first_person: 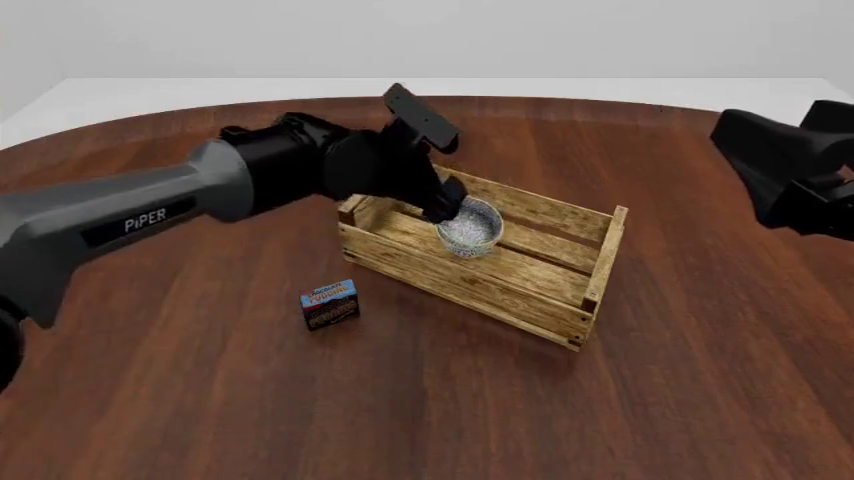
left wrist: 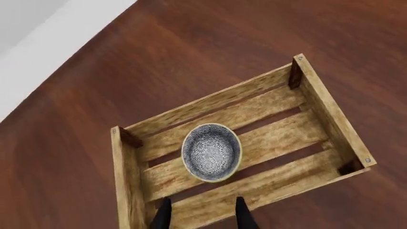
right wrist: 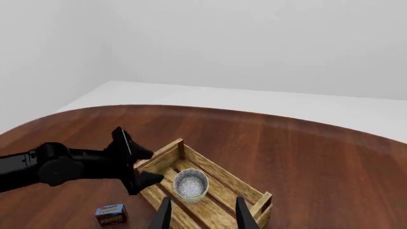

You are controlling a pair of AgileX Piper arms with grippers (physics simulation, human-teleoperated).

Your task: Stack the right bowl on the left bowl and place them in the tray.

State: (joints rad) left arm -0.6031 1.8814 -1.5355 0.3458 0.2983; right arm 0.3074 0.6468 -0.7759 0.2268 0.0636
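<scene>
A patterned grey-white bowl (left wrist: 211, 152) sits upright on the floor slats of the wooden tray (left wrist: 330, 112). From above I cannot tell whether it is one bowl or two nested. In the front view the bowl (first_person: 471, 229) is in the tray's (first_person: 534, 300) left half. My left gripper (left wrist: 203, 217) is open and empty, just above the bowl's near-left side and apart from it (first_person: 447, 207). My right gripper (right wrist: 203, 217) is open and empty, high up at the table's right. It looks down on the tray (right wrist: 219, 188) and bowl (right wrist: 190, 185).
A small blue-and-red box (first_person: 330, 304) stands on the brown table in front of the tray's left end, and shows in the right wrist view (right wrist: 110, 214). The right arm's body (first_person: 794, 170) hangs at the right edge. The left arm (first_person: 160, 210) stretches across from the left.
</scene>
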